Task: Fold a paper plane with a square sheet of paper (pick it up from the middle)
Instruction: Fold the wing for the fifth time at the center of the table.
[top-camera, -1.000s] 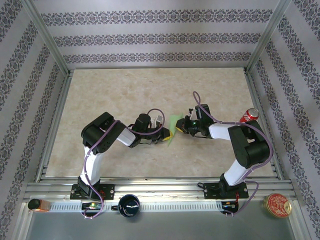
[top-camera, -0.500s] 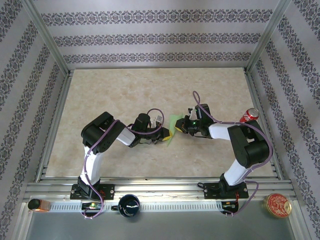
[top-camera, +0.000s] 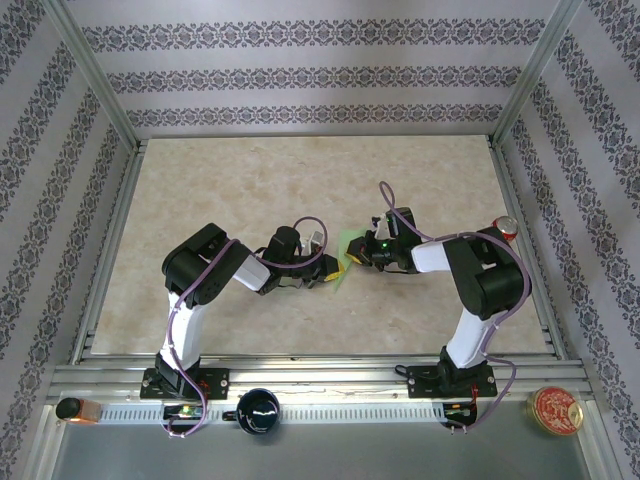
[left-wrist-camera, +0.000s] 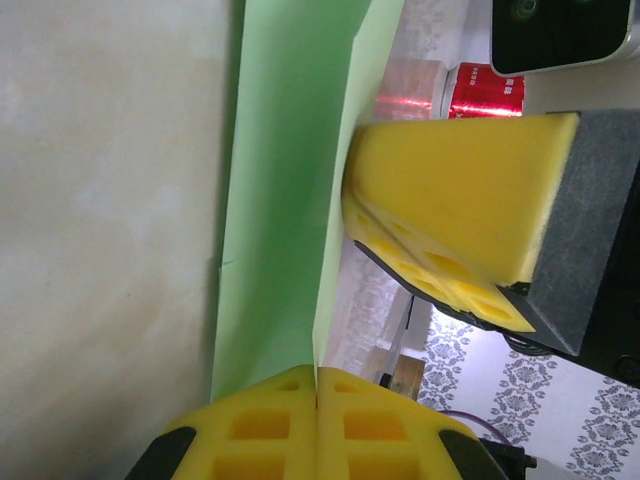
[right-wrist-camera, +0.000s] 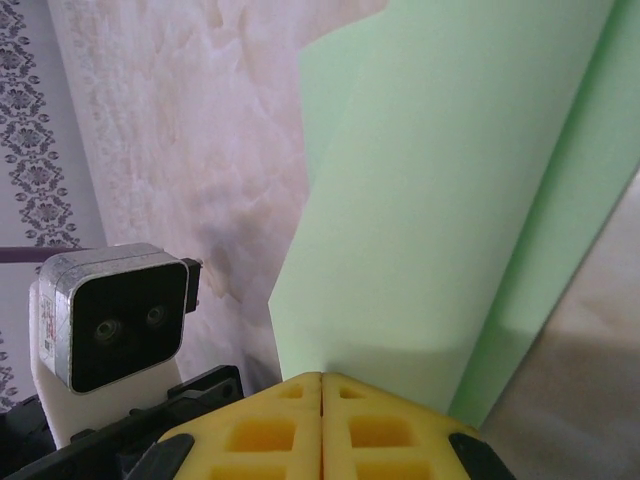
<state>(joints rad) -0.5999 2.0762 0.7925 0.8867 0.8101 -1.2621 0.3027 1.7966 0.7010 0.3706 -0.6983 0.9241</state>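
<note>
Left end effector (left-wrist-camera: 318, 385) pinching green paper (left-wrist-camera: 285, 150), top edge cropped

- Here's the table (top-camera: 250, 180): a beige, marbled top lying flat inside an aluminium frame (top-camera: 112, 235).
- Out at three o'clock, right at the edge, there's a red can (top-camera: 506, 227), partly hidden.
- On to the grey front ledge (top-camera: 380, 450): black mug (top-camera: 258, 411) at six o'clock, round red tin (top-camera: 556, 411) at five, small amber bottle (top-camera: 72, 408) at seven.
</note>
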